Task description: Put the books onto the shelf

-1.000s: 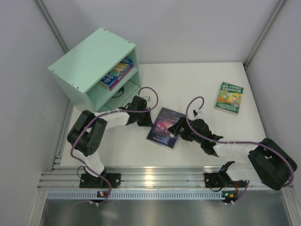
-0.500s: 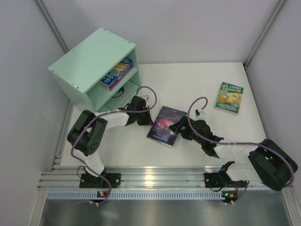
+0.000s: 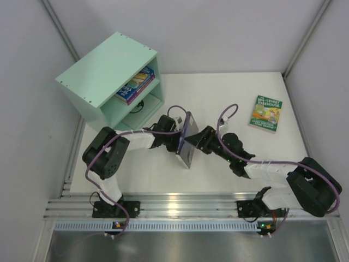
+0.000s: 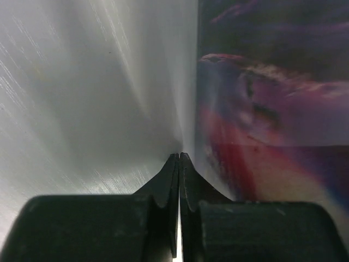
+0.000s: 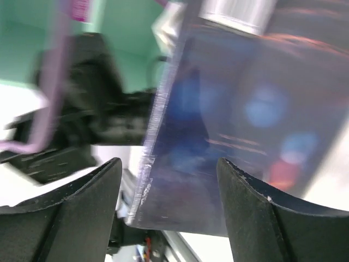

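Since the right gripper (image 5: pixel 169 161) sits unclamped around the upended galaxy book (image 3: pixel 187 141) and the clenched left gripper (image 4: pixel 179 158) only props it, it might flop.

Both arms are built alike. The left arm (image 3: pixel 106 158) has bulky black joint housings, a white forearm section (image 3: pixel 139 137) and a purple cable (image 3: pixel 87 176) looping loosely along it. The right arm (image 3: pixel 308 191) has matching black housings, a white link (image 3: pixel 267 170) and a purple lead (image 3: pixel 218 128). An orange light (image 3: pixel 115 225) sits at the left foot and a green light (image 3: pixel 262 224) at the right. The left gripper (image 4: pixel 179 159) has matte black fingers (image 4: pixel 158 191) with straight inner edges. The right gripper (image 5: pixel 169 164) has broad, smooth black pads (image 5: pixel 71 218) with rounded tips.
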